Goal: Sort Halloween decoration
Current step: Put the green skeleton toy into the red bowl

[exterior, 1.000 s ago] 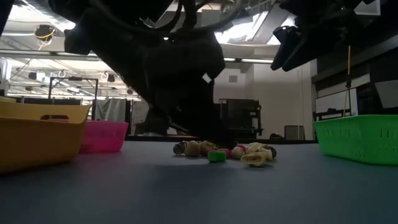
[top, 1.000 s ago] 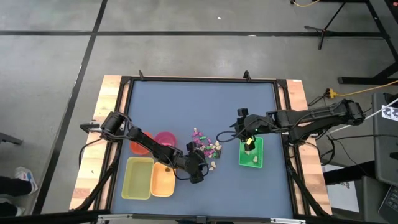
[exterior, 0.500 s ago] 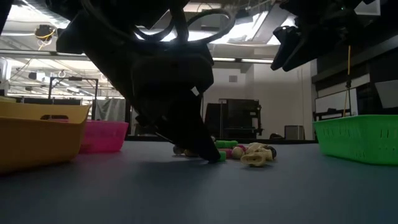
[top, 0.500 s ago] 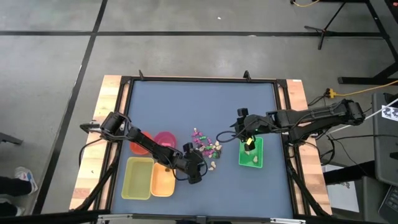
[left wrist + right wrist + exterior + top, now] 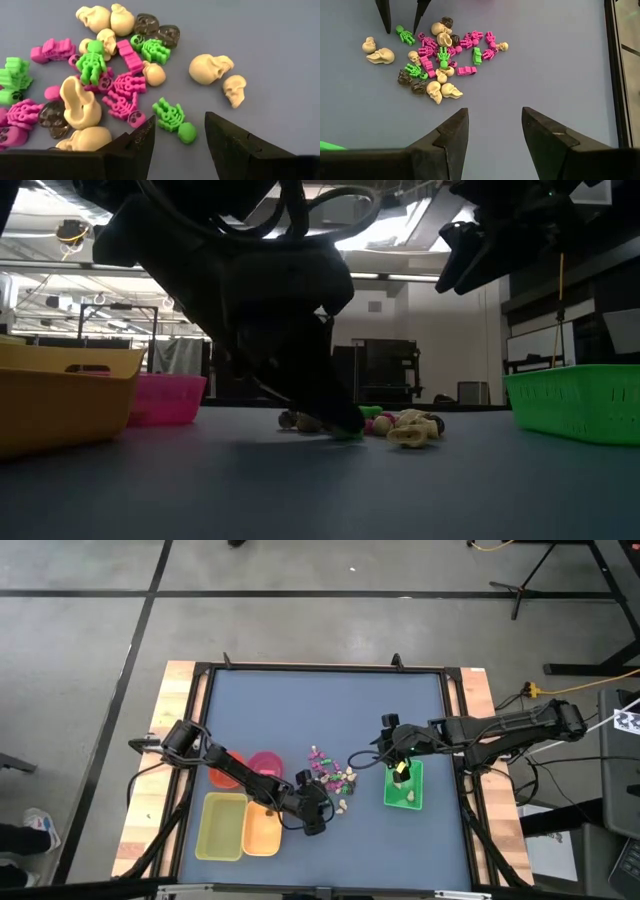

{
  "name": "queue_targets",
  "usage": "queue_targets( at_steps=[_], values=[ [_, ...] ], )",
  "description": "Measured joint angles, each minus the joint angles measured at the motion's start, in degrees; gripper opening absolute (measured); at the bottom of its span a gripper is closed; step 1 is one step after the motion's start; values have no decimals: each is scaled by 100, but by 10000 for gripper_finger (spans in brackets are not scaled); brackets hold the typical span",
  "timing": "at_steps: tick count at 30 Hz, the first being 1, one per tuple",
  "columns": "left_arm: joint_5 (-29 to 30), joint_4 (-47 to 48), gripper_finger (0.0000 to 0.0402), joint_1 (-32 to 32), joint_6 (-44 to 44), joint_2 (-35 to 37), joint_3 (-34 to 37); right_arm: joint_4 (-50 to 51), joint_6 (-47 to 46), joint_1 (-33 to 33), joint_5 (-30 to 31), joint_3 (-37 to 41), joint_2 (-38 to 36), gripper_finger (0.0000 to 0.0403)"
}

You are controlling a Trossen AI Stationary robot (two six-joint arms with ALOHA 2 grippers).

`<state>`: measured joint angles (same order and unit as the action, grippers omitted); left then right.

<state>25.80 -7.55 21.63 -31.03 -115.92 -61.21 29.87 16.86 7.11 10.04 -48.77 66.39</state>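
Observation:
The Halloween decoration (image 5: 331,776) is a small pile of magenta, green, cream and dark trinkets lying mid-table, also seen in the left wrist view (image 5: 100,85) and the right wrist view (image 5: 437,60). My left gripper (image 5: 180,145) is open and low at the pile's near edge (image 5: 318,808). Its fingers stand on either side of a green skeleton (image 5: 173,119) without touching it. In the low view its fingertip (image 5: 345,423) reaches table level. My right gripper (image 5: 492,135) is open and hangs above the green tray (image 5: 404,798), right of the pile.
A yellow tray (image 5: 222,826) and an orange tray (image 5: 262,832) sit near the table's front left. A pink bowl (image 5: 267,761) and an orange bowl (image 5: 222,778) lie behind them, partly under my left arm. A cream trinket (image 5: 410,796) lies in the green tray.
My left gripper has come down and tipped forward at the pile's near edge, until its fingertips reached table level around the green skeleton. The right arm has kept still.

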Motion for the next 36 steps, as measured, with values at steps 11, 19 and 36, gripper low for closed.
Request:
queue_targets(
  at_steps=[11, 19, 36],
  values=[
    [-180, -190, 156, -114, -147, -214, -22, 5, 0, 1, -1, -2, 0, 184],
    [-152, -136, 132, -111, -144, -219, -22, 0, 1, 0, -9, -2, 0, 184],
    [-135, -131, 55, -109, -144, -232, -24, -2, 0, 1, -12, -2, 0, 184]
  ],
)
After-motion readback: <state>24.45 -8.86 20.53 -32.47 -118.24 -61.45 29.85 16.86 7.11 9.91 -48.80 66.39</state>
